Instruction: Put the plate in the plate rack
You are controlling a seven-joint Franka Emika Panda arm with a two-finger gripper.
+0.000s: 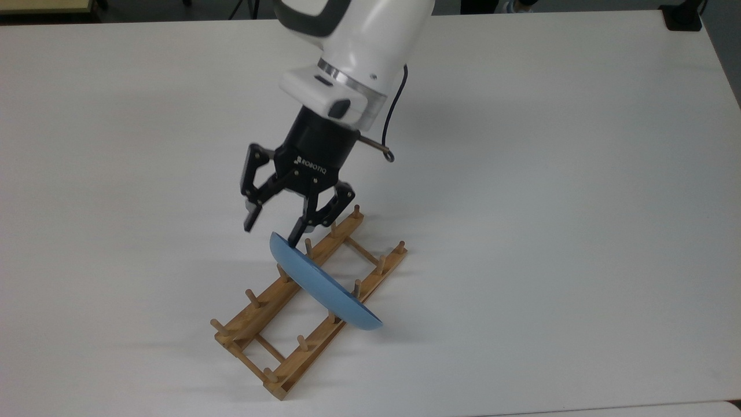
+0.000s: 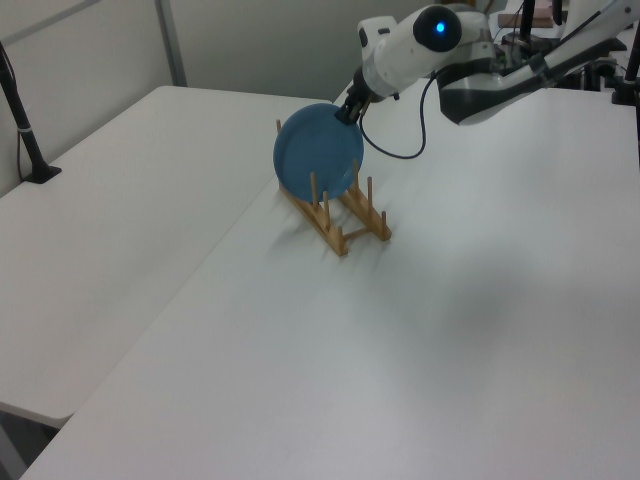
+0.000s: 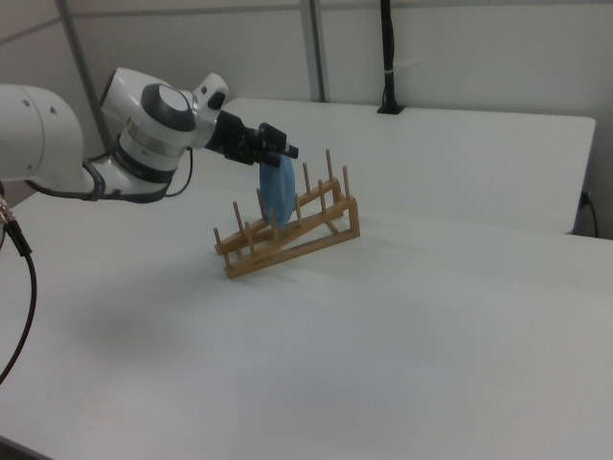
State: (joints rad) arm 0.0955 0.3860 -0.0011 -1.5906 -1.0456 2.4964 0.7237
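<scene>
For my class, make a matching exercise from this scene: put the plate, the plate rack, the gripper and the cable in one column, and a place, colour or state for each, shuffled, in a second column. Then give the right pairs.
Column one
1. plate
2. plate rack
3. gripper
4. cable

Column two
A. light-brown wood, lying on the white table
B. black, looping beside the white arm's wrist
C. light blue, standing on edge between the pegs
D. fingers spread open, just above the plate's upper rim

Right pairs: 1-C, 2-A, 3-D, 4-B
</scene>
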